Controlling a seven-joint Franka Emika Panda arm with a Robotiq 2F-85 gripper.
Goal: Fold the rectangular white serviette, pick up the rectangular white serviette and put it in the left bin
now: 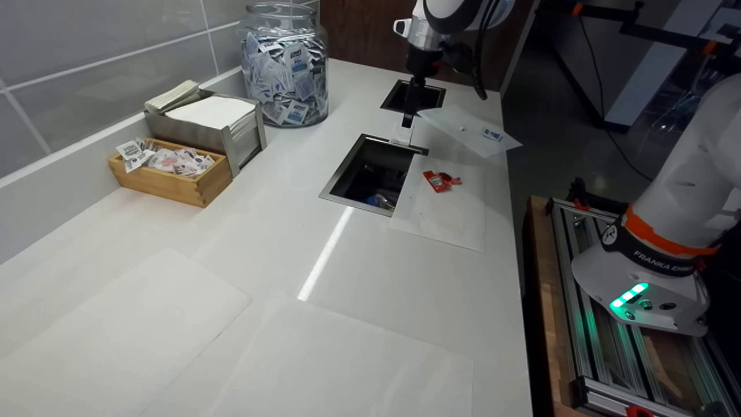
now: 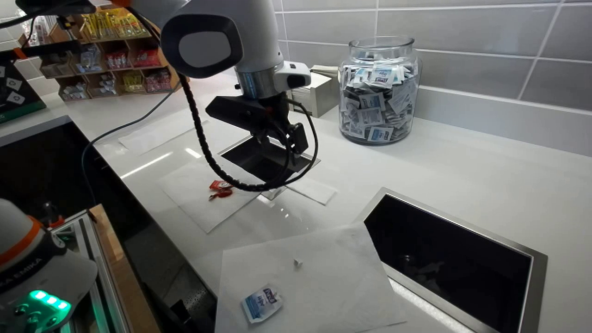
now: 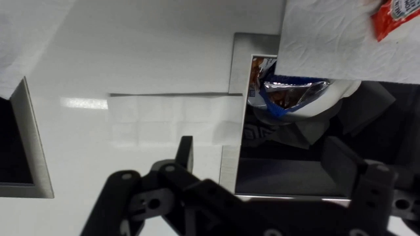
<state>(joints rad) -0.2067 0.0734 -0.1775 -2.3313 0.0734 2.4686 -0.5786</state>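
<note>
A white serviette (image 3: 174, 113), seen as a narrow folded strip, lies on the counter between two bins in the wrist view. One end of it reaches over the metal rim of the left bin (image 3: 229, 167). That bin holds a blue wrapper and crumpled paper. My gripper (image 3: 264, 157) stands wide open with nothing between its fingers. One of its fingertips (image 3: 186, 152) appears beside the strip's edge, the other over the bin's dark inside. In an exterior view the gripper (image 1: 408, 120) points down close to the serviette (image 1: 401, 136); its height above the counter I cannot tell.
A white sheet with red ketchup packets (image 1: 443, 180) overlaps the left bin's edge. Beside the farther bin (image 2: 536, 273) lies a sheet with a Purell packet (image 2: 261, 303). Flat white sheets (image 1: 133, 324), a wooden box (image 1: 197, 188), a napkin holder (image 1: 246, 139) and a glass jar (image 1: 286, 87) occupy the counter.
</note>
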